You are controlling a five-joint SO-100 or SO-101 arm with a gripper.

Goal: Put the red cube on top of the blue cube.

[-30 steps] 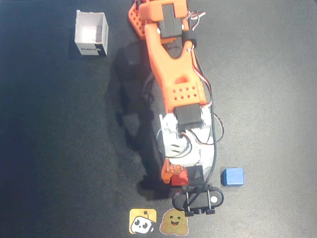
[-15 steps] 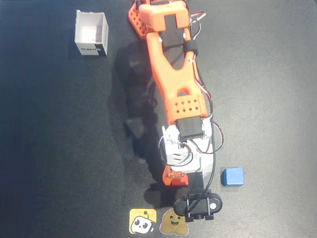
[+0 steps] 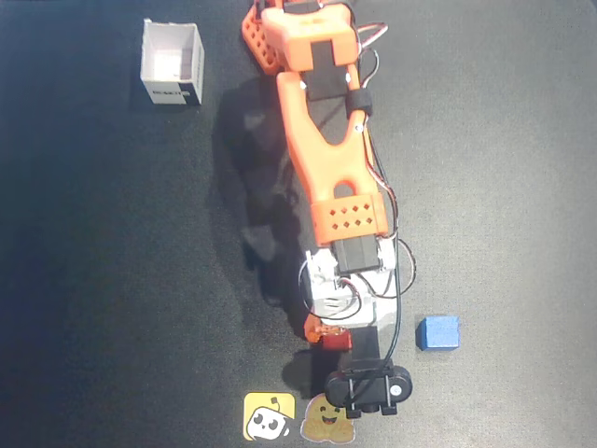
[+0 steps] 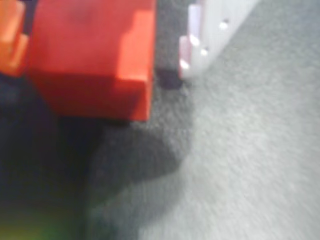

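The arm reaches down the dark table in the overhead view, its gripper low over the red cube, which lies near the bottom edge, just above two stickers. Over the past second the wrist has slid a little toward that edge and the black camera mount has stayed nearly level, while the red cube has kept its place on the table. The wrist view shows the red cube filling the upper left, with an orange finger against its left face and a white finger standing just clear of its right face, a dark gap between them; the jaws are therefore apart, bracketing the cube but not yet clamped on it. The cube seems to rest on the table there, casting a shadow below it. The blue cube sits untouched to the right in the overhead view, near but apart. A white box stands far off at upper left. The shift suggests the arm is settling its alignment before closing; the grasp, lift and stacking all appear to remain.
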